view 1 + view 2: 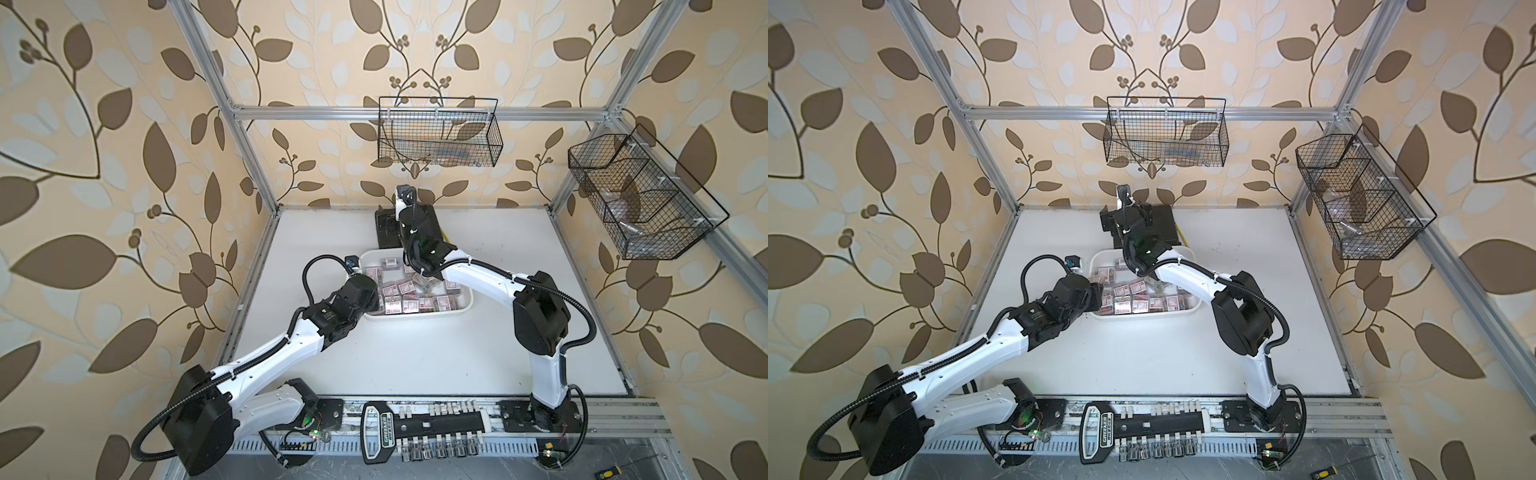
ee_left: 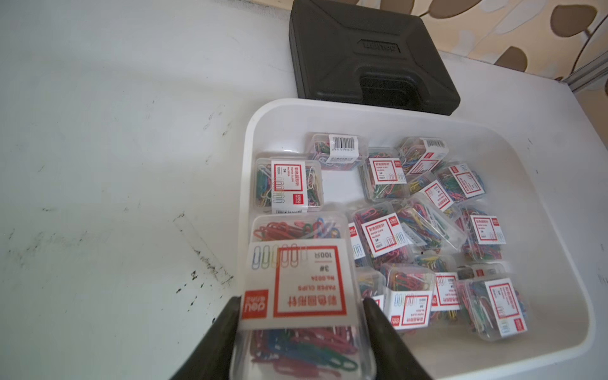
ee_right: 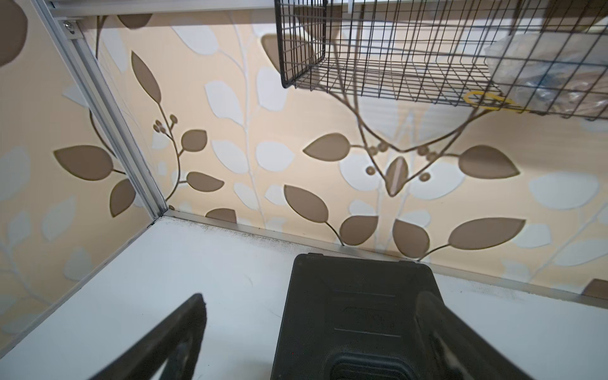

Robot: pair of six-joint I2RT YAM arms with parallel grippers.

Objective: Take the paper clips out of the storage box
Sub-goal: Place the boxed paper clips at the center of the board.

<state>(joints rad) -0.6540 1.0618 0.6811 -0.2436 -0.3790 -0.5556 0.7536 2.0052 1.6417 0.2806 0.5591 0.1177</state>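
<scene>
My left gripper (image 2: pixel 301 301) clamps a clear plastic box of multicoloured paper clips (image 2: pixel 296 273) by its long sides, raised at the rim of the shallow white plastic storage tray (image 2: pixel 559 263), where the other boxes (image 2: pixel 427 230) lie heaped. I judge it best to lift it level, clear of the rim, then swing out over the bare white tabletop (image 2: pixel 115 197). My right gripper (image 3: pixel 309 309) hangs spread wide over the black hard case (image 3: pixel 355 312) just behind the tray.

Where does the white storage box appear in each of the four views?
In a top view: storage box near the centre.
In a top view: near the centre too.
Left wrist: fills much of the frame.
Right wrist: not in it.
Shared landmark: black case beyond its far rim.
</scene>
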